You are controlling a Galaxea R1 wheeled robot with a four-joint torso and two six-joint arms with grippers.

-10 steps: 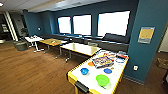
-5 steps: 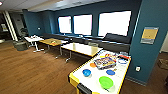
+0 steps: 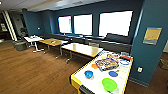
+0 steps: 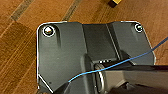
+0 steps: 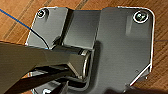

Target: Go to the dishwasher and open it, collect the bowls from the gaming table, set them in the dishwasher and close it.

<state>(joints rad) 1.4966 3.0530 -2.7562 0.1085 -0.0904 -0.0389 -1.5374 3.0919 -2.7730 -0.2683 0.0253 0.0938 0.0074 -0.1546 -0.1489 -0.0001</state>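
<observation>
The gaming table (image 3: pixel 75 80), white-topped with a bright yellow edge, stands at the lower right of the head view. Bowls rest on its top: a blue bowl (image 3: pixel 88 74) near the yellow edge and a large green bowl (image 3: pixel 109 84) closest to me, with a flat orange round piece farther back. A flat blue round piece (image 3: pixel 113 73) lies between them. The dishwasher is out of view. Both wrist views look down on my own dark plate over the wooden floor.
A colourful game box (image 3: pixel 107 63) and small items sit on the table's far half. Beyond it, more tables (image 3: pixel 80 49) stand in a row before a dark bench under bright windows. Open wooden floor (image 3: pixel 32 72) stretches to the left. A teal pillar (image 3: pixel 150 50) stands at the right.
The whole head picture has shifted slightly as the camera moves. The yellow-edged table and its bowls now look a little nearer and larger.
</observation>
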